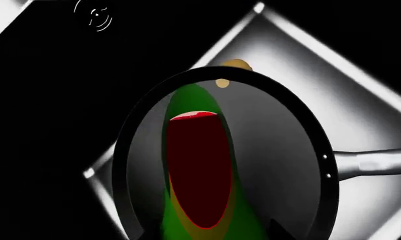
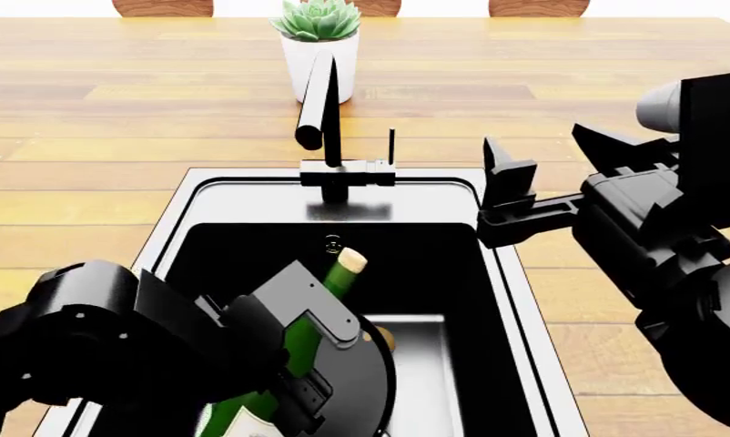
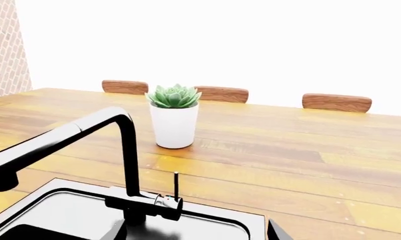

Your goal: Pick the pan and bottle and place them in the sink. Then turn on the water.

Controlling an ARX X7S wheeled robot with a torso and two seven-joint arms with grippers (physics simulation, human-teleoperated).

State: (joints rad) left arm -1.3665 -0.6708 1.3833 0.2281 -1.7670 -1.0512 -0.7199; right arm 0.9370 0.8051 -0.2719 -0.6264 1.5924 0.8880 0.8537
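There was one pan (image 2: 362, 382), one bottle (image 2: 295, 350), one sink (image 2: 507, 282), one faucet (image 2: 329, 146), one potted plant (image 2: 319, 45) and three chair backs (image 3: 336, 102)

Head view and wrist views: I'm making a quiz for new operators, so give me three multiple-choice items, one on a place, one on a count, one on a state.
1. Where is the bottle?
A. Inside the sink
B. On the wooden counter
C. Beside the plant pot

2. How many wooden chair backs show behind the counter in the right wrist view?
A. One
B. Three
C. Five

3. How does the faucet lever stand?
A. Upright, no water running
B. Tipped flat, water running
C. Broken off

Answers:
1 A, its corked neck rises from the basin beside the pan.
2 B, three brown backs line the far edge.
3 A, the thin lever points straight up and nothing leaves the spout.
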